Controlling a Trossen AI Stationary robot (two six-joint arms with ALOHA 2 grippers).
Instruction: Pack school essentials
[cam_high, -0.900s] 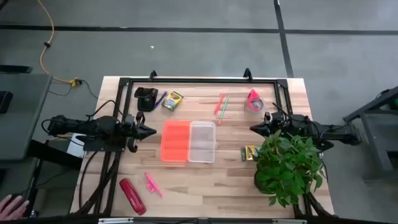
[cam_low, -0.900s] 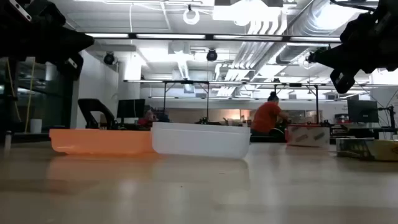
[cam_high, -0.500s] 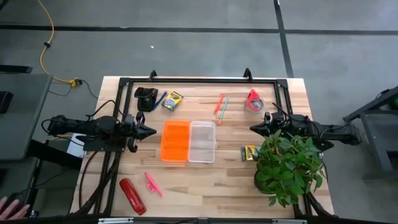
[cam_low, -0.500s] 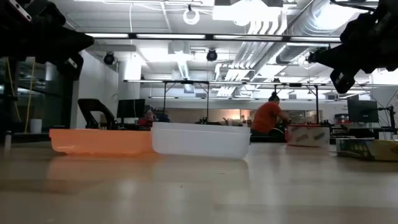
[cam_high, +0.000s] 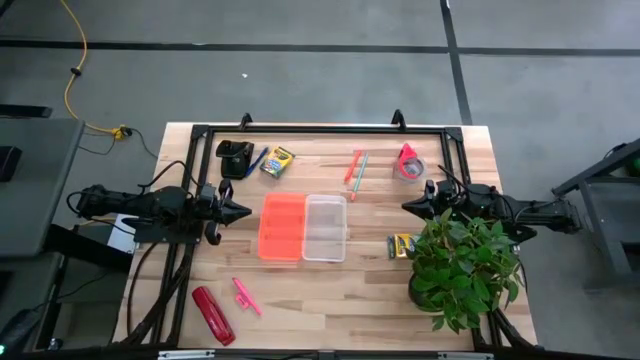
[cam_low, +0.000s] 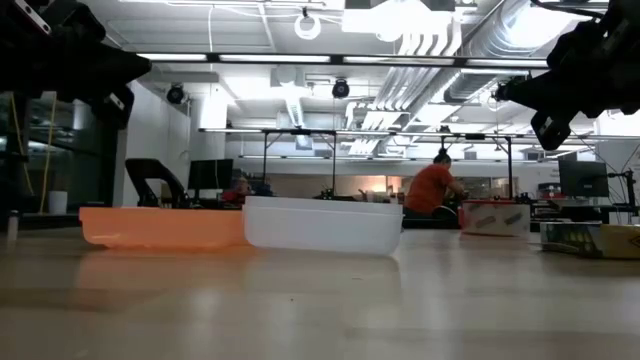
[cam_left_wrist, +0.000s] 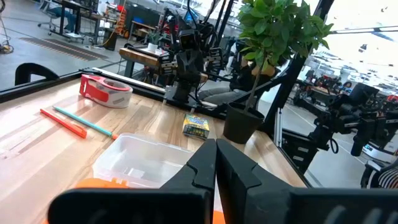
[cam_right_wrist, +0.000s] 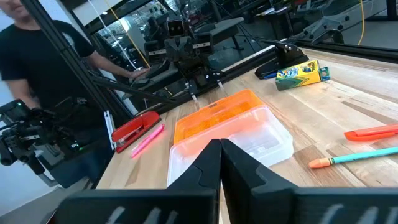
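Note:
An open pencil case lies mid-table, with an orange half (cam_high: 282, 227) and a clear half (cam_high: 325, 227). One crayon box (cam_high: 277, 161) lies at the far left beside a blue pen (cam_high: 257, 160). A second crayon box (cam_high: 402, 245) lies right of the case. Orange-red and teal pencils (cam_high: 355, 168) lie at the far middle, and a pink marker (cam_high: 245, 295) at the near left. My left gripper (cam_high: 247, 210) hovers shut left of the case, pointing at it. My right gripper (cam_high: 405, 207) hovers shut right of it. Both hold nothing.
A potted plant (cam_high: 460, 265) stands at the near right, beside my right arm. A red glossy object (cam_high: 212, 314) lies near the front left, a pink tape roll (cam_high: 408, 162) at the far right, and a black object (cam_high: 235, 158) at the far left. A person (cam_low: 432, 188) is in the room behind.

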